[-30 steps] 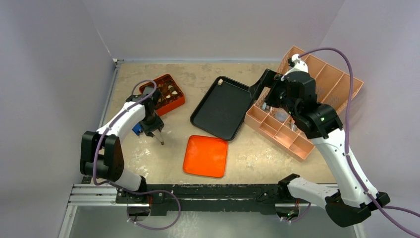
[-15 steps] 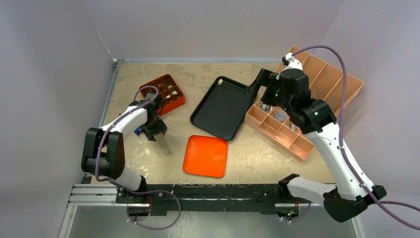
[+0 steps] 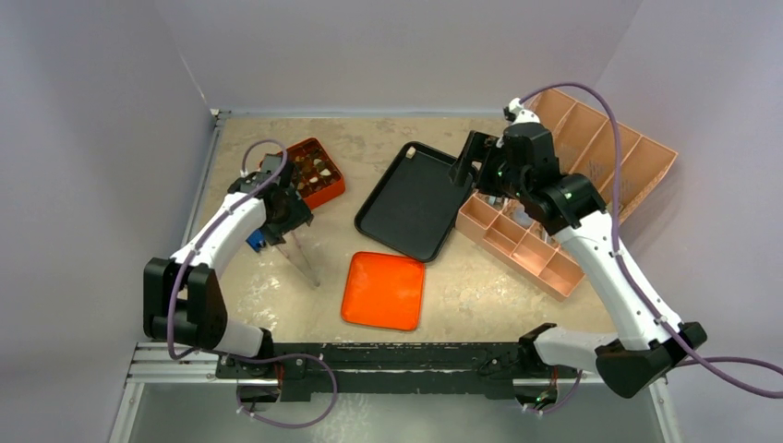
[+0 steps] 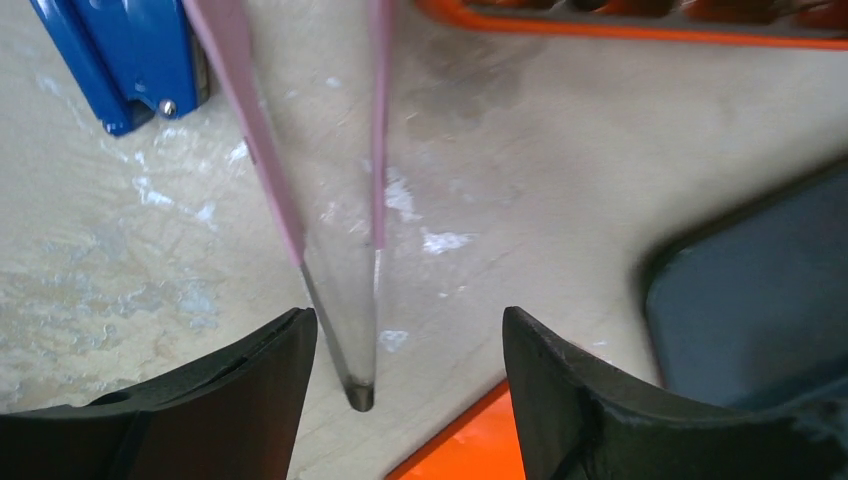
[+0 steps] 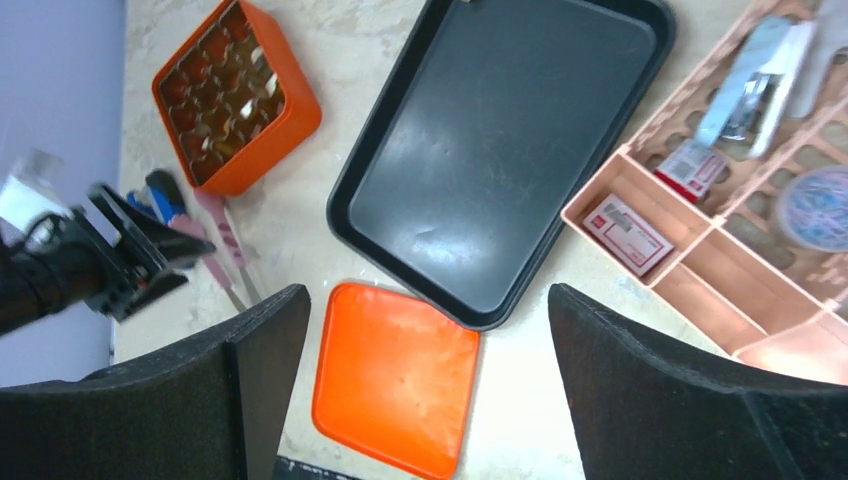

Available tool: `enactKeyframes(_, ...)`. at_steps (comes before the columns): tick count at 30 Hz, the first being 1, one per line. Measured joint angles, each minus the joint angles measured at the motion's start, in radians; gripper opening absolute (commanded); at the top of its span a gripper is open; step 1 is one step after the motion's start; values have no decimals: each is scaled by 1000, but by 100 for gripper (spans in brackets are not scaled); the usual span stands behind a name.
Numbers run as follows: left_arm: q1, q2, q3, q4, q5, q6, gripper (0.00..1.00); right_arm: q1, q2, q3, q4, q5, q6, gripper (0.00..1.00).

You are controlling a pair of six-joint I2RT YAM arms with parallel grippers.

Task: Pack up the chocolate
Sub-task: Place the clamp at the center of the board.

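Above the table [image 3: 480,291], left tool [image 4: 408,322] gapes over loose tweezers [image 4: 336,322]; right tool [image 5: 428,300] gapes empty.

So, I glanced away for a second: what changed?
The left gripper opened and let go of the tweezers, now lying on the table. The right gripper, open, dipped a little near the black tray. The orange box, orange lid and tray stayed put.

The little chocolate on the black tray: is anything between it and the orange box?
Nothing visible does. The cream piece sits in the black tray's far corner; between it and the open orange box lie only the tray's rim and bare table. The tweezers lie nearer, off that line.
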Motion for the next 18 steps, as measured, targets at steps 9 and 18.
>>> enactKeyframes(9, 0, -86, 39, 92, 69, 108, 67, 146, 29, -237, 174, -76, -121, 49)
enactKeyframes(18, 0, -129, -43, 229, 140, 187, 65, 381, 187, -328, 211, 44, -6, 26)
